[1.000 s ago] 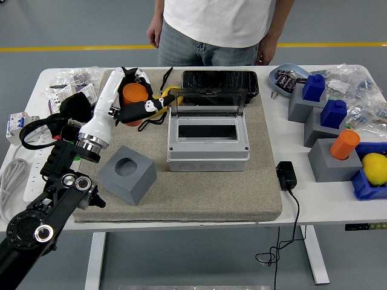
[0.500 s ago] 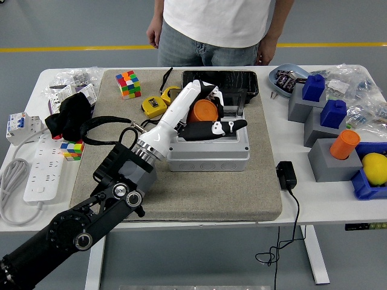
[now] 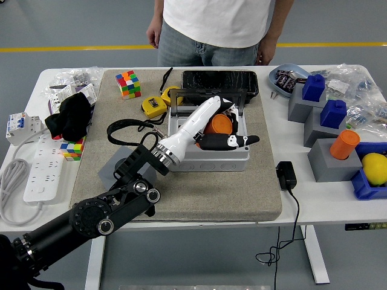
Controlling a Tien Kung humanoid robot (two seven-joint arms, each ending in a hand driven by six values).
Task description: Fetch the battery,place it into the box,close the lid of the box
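The orange battery (image 3: 219,124) is held over the open grey box (image 3: 208,161) at the middle of the mat. My left hand (image 3: 226,132) reaches in from the lower left over the box's left wall, with its white and black fingers curled around the battery. The thumb (image 3: 233,142) lies across the box's front part. Behind the hand, the box's dark lid (image 3: 208,95) stands raised at the back edge. My right hand is not in view. A person (image 3: 214,30) stands at the far side, hands hanging by their sides.
A grey cube holder (image 3: 110,170) lies half hidden under my left arm. A Rubik's cube (image 3: 126,83), a yellow tape measure (image 3: 153,106) and a black tray (image 3: 221,78) lie behind the box. A black adapter (image 3: 285,175) and grey blocks (image 3: 332,162) stand to the right.
My left hand has carried the battery from over the grey cube holder rightward to the box, and still holds it over the box. The lid has stayed raised.
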